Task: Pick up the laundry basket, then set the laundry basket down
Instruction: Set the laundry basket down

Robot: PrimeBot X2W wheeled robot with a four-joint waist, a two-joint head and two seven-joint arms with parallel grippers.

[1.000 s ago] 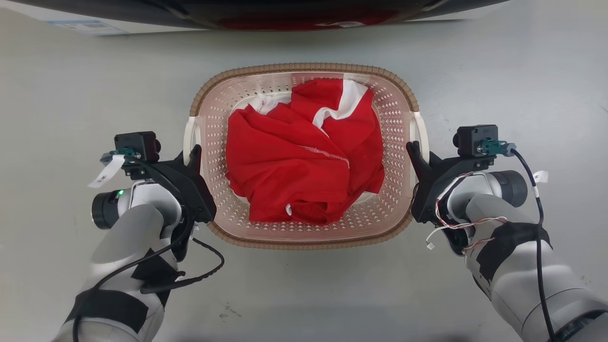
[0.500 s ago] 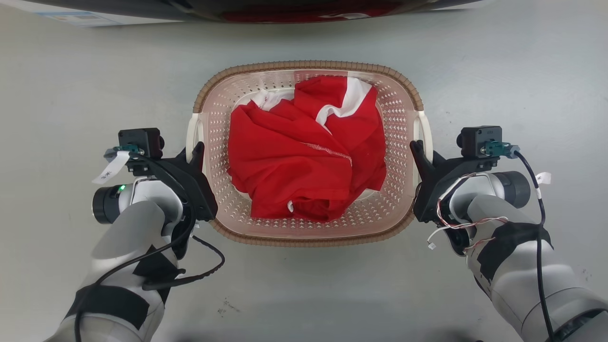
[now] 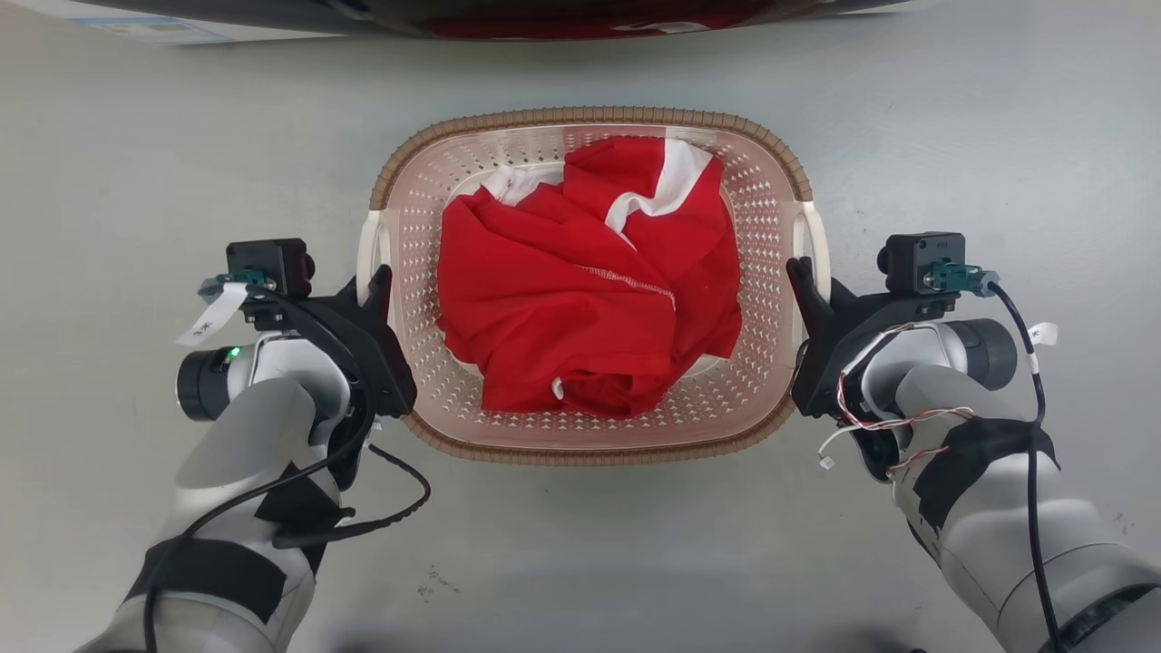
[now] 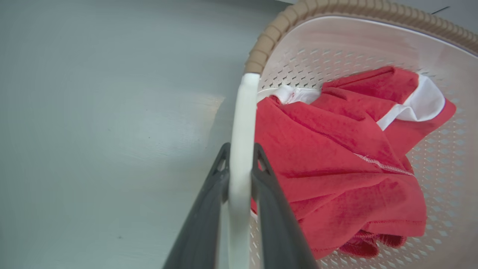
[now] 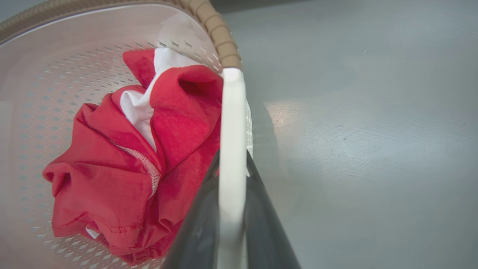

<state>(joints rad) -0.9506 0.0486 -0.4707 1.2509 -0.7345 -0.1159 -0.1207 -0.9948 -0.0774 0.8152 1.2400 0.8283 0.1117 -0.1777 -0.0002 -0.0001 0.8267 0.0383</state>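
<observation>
While the left gripper [image 3: 379, 277] clamps one laundry basket [image 3: 590, 116] handle [image 3: 365, 245], the right gripper [image 3: 798, 270] clamps the other.

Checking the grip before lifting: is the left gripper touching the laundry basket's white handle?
Touching. The left wrist view shows the left gripper clamped on the white handle, a finger against each side.

Under red garment [image 3: 580, 308]: laundry basket [image 3: 590, 116] floor

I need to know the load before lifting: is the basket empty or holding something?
Holding something: the basket has a crumpled red-and-white garment piled inside, covering most of its bottom.
</observation>
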